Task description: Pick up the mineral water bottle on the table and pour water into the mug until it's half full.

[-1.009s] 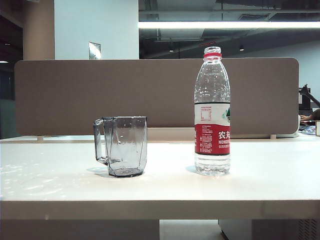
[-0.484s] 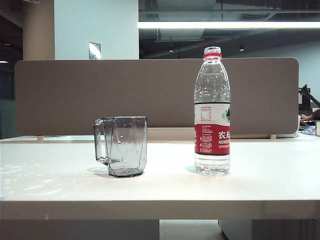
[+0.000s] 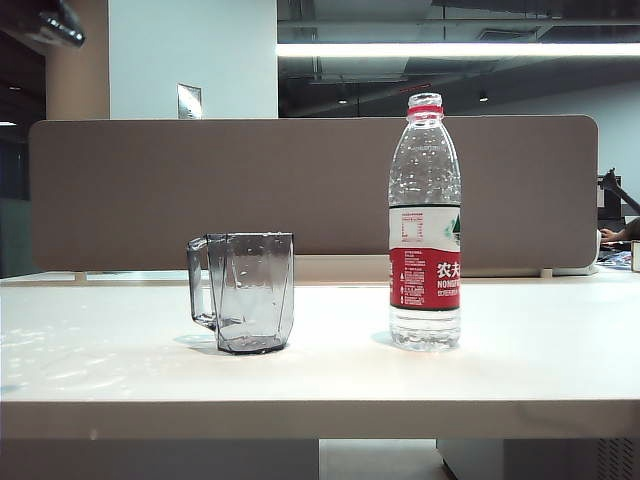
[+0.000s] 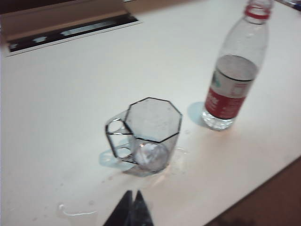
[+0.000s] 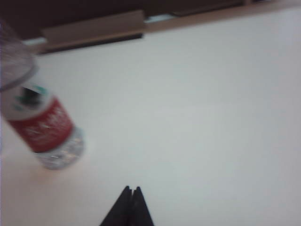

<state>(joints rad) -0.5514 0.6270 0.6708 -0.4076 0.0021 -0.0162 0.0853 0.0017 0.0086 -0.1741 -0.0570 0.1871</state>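
Mineral water bottle [image 3: 425,222] upright on the table [image 3: 320,375], right of centre and nearer the front edge than the back, long axis vertical, cap off, mouth open above the red neck ring. Mug [image 3: 243,292] upright well to its left, also near the front edge, handle turned away from the bottle, the two clearly apart. Neither arm visible in the exterior view apart from a dark shape at the upper left corner, the left gripper. Right gripper [image 5: 129,189] pressed together, tips touching, empty, hovering above bare tabletop with the bottle [image 5: 42,125] off to one side and ahead of it, blurred and seen leaning only because of the camera angle. Left gripper [image 4: 132,194] likewise pinched closed on nothing, above the tabletop just short of the mug [image 4: 146,136], with the bottle [image 4: 236,66] further off beyond it toward the far side. Judged from this: right arm the nearer one to the bottle, so the reach likely falls to it, needing jaws spread first and a level approach across the standing body. Bottle clear plastic, beaded with droplets inside, white-and-red label round the lower half, water level hard to read. Mug smoky grey, faceted, looking empty or nearly so; small wet patches on the tabletop around its base.
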